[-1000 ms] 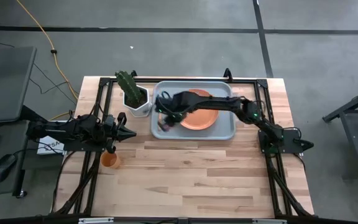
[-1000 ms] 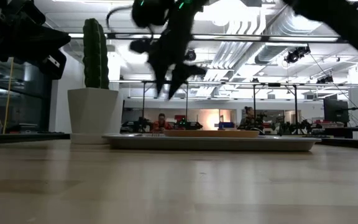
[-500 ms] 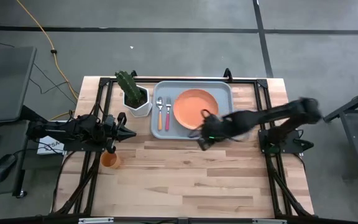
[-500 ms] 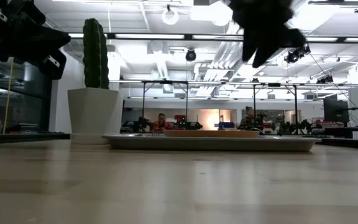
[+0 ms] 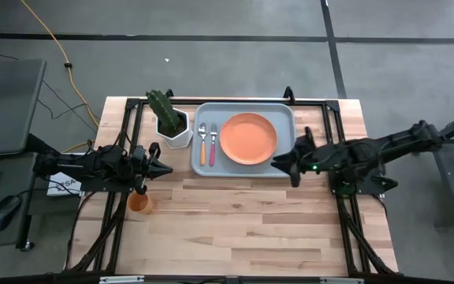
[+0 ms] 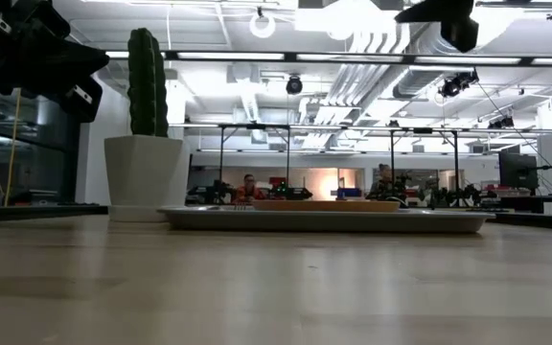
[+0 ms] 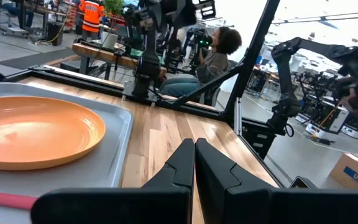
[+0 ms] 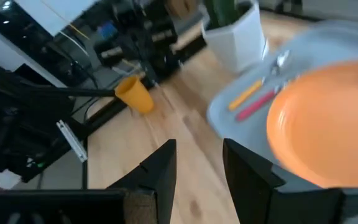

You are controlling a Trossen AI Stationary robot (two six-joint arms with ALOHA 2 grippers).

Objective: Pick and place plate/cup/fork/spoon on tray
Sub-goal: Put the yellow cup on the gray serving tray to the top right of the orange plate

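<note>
The pale blue-grey tray [image 5: 284, 112] lies at the table's far middle. On it rest the orange plate [image 5: 248, 139], the spoon [image 5: 202, 142] with its orange-yellow handle and the pink-handled fork [image 5: 212, 147], side by side left of the plate. The small orange cup [image 5: 139, 203] stands on the table near the left edge, just nearer than my left gripper [image 5: 166, 169], which is shut and empty above the table. My right gripper [image 5: 284, 166] is open and empty at the tray's near right corner. The right wrist view shows the cup [image 8: 135, 94] and the plate [image 8: 328, 130].
A white pot with a green cactus [image 5: 169, 120] stands left of the tray's far corner. Bare wooden table [image 5: 243, 229] spreads across the near half. Dark frame rails [image 5: 124, 134] run along the table's left and right sides.
My right gripper has drawn back from over the tray's left part, where the spoon and fork now lie uncovered, toward the table's right edge, past the plate to the tray's near right corner. It has also risen to the low view's top edge.
</note>
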